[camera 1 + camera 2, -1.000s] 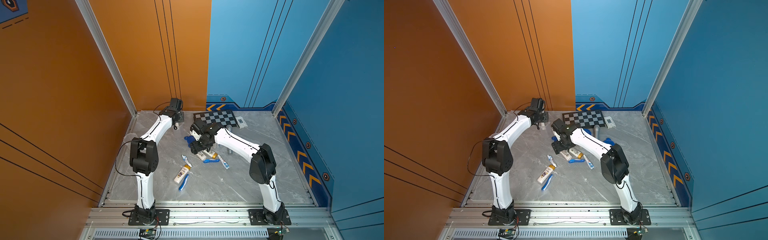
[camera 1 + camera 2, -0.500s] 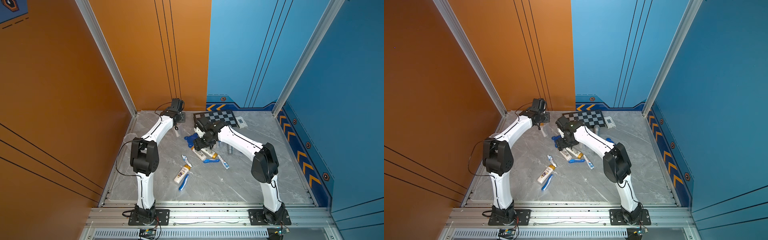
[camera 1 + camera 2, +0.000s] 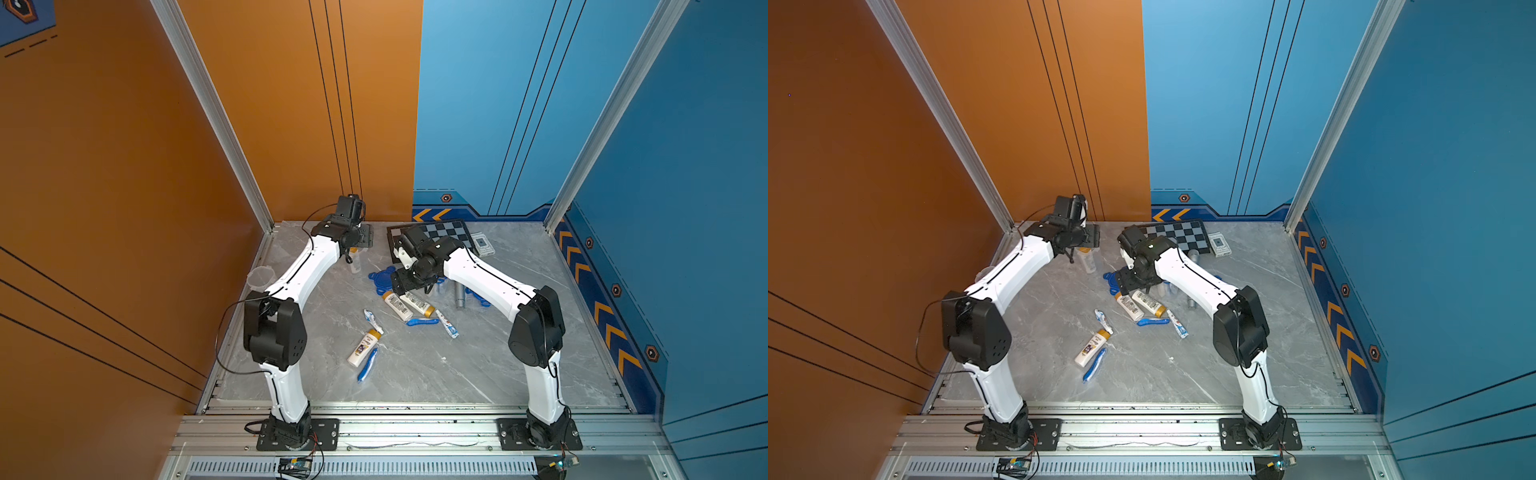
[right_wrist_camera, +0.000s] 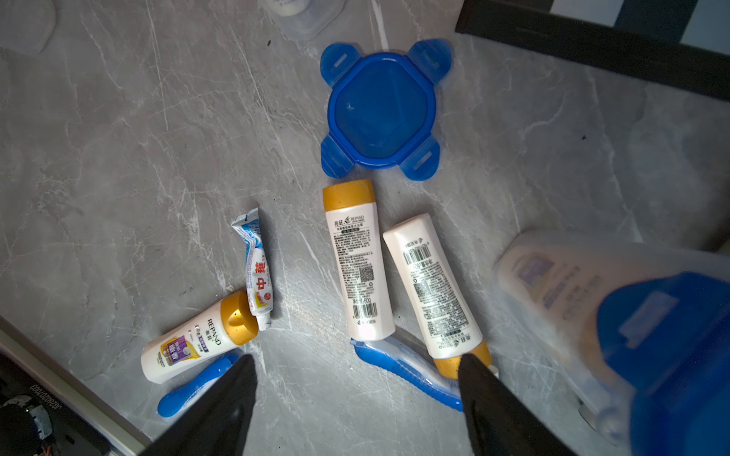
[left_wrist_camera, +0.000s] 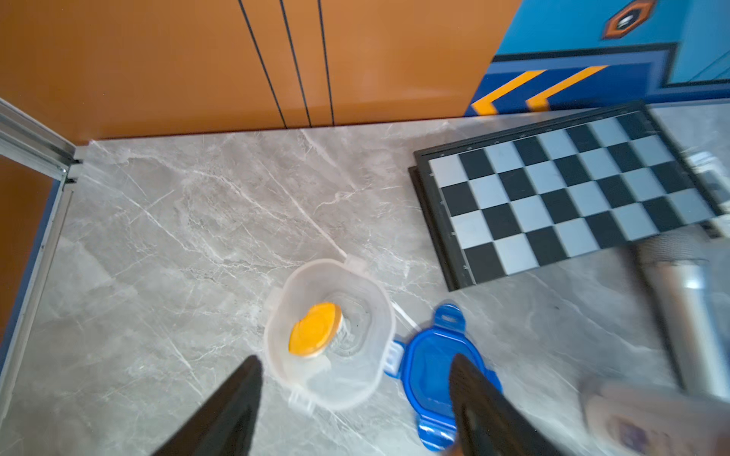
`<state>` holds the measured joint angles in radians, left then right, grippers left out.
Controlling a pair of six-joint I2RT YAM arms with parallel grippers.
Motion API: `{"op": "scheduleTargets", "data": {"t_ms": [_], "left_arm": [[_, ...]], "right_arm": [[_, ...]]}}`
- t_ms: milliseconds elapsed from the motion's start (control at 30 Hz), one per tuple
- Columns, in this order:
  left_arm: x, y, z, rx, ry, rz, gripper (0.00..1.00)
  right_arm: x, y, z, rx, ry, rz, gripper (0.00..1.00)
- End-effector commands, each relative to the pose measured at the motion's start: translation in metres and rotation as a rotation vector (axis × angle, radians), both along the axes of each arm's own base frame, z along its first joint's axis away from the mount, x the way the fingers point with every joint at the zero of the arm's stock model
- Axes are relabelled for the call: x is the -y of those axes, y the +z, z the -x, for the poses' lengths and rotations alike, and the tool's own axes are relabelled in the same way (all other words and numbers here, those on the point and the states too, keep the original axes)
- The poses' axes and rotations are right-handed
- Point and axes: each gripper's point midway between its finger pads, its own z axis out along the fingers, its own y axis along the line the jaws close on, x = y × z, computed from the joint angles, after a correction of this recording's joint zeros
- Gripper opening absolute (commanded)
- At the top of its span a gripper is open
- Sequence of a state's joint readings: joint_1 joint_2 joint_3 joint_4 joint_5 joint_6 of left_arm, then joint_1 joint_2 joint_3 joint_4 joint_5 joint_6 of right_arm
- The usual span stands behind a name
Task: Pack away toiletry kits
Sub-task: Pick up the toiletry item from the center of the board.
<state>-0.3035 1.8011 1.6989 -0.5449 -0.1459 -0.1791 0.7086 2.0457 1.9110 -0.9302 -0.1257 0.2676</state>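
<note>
In both top views the left gripper (image 3: 358, 242) hung over a clear cup (image 3: 355, 266) beside the chessboard (image 3: 440, 235), and the right gripper (image 3: 402, 286) hovered in front of that board.

In the left wrist view, the jaws stood apart and held nothing. A yellow-capped bottle (image 5: 315, 329) sat cap-up inside the cup, with a blue lid (image 5: 430, 367) just beside it.

In the right wrist view, the jaws stood apart and empty above two loose bottles (image 4: 357, 260), which lay past the lid from the chessboard.
</note>
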Motion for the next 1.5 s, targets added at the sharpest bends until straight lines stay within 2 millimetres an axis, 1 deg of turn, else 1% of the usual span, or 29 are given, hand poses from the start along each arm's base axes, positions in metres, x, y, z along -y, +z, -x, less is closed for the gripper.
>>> {"op": "scheduleTargets", "data": {"t_ms": [0, 100, 133, 167, 200, 233, 267, 300, 333, 433, 567, 600, 667, 733, 833, 900, 1033, 1133, 1200, 1267, 1333, 1467], "left_arm": [[0.013, -0.003, 0.058, -0.130, -0.101, 0.068, 0.85], [0.020, -0.035, 0.119, -0.305, -0.135, 0.134, 0.85], [0.023, -0.048, 0.141, -0.371, -0.144, 0.166, 0.90], [0.023, -0.059, 0.160, -0.430, -0.140, 0.184, 0.93], [0.024, -0.070, 0.180, -0.495, -0.134, 0.190, 0.94], [0.025, -0.081, 0.199, -0.553, -0.133, 0.188, 0.95], [0.026, -0.089, 0.213, -0.590, -0.133, 0.181, 0.95], [0.027, -0.098, 0.227, -0.626, -0.126, 0.176, 0.95], [0.027, -0.107, 0.239, -0.663, -0.119, 0.180, 0.95], [0.026, -0.125, 0.265, -0.758, -0.101, 0.161, 0.93], [0.028, -0.144, 0.290, -0.819, -0.122, 0.111, 0.89], [0.025, -0.154, 0.299, -0.848, -0.115, 0.085, 0.88], [0.023, -0.165, 0.306, -0.865, -0.115, 0.043, 0.88], [0.023, -0.173, 0.306, -0.854, -0.114, 0.022, 0.81], [0.023, -0.183, 0.302, -0.841, -0.114, 0.015, 0.77], [0.021, -0.186, 0.299, -0.832, -0.118, -0.013, 0.75], [0.015, -0.188, 0.293, -0.813, -0.110, -0.047, 0.72], [0.009, -0.197, 0.296, -0.828, -0.108, -0.080, 0.71], [0.007, -0.203, 0.295, -0.820, -0.105, -0.095, 0.67], [0.007, -0.210, 0.292, -0.822, -0.114, -0.102, 0.64], [0.006, -0.215, 0.288, -0.833, -0.121, -0.126, 0.62], [0.010, -0.219, 0.285, -0.836, -0.143, -0.128, 0.57]], "right_arm": [[0.001, 0.019, 0.001, 0.034, -0.011, -0.036, 0.83], [-0.004, 0.020, 0.002, 0.023, -0.005, -0.065, 0.85], [-0.005, 0.020, 0.005, 0.013, -0.003, -0.073, 0.86], [-0.004, 0.021, 0.007, 0.008, 0.000, -0.080, 0.87], [-0.003, 0.020, 0.011, -0.001, 0.001, -0.084, 0.89], [0.010, 0.019, 0.007, -0.008, -0.024, -0.091, 0.90], [0.011, 0.021, 0.009, -0.012, -0.022, -0.104, 0.93], [0.015, 0.013, 0.016, -0.039, -0.022, -0.101, 0.95], [0.018, 0.010, 0.020, -0.054, -0.023, -0.104, 0.95], [0.019, 0.009, 0.023, -0.073, -0.020, -0.129, 0.98], [0.014, 0.014, 0.021, -0.076, -0.025, -0.167, 1.00], [0.013, 0.015, 0.020, -0.077, -0.030, -0.176, 1.00], [0.011, 0.015, 0.021, -0.079, -0.031, -0.183, 1.00], [0.012, 0.012, 0.024, -0.086, -0.034, -0.182, 1.00], [0.012, 0.007, 0.026, -0.092, -0.039, -0.189, 1.00], [0.009, 0.004, 0.024, -0.100, -0.041, -0.192, 1.00], [0.006, 0.006, 0.019, -0.096, -0.054, -0.204, 1.00], [0.006, 0.004, 0.020, -0.100, -0.065, -0.208, 1.00], [0.007, 0.003, 0.021, -0.104, -0.068, -0.209, 1.00], [0.007, 0.002, 0.024, -0.109, -0.068, -0.214, 1.00], [0.007, 0.001, 0.024, -0.111, -0.073, -0.221, 1.00], [0.004, 0.002, 0.024, -0.117, -0.074, -0.233, 1.00]]}}
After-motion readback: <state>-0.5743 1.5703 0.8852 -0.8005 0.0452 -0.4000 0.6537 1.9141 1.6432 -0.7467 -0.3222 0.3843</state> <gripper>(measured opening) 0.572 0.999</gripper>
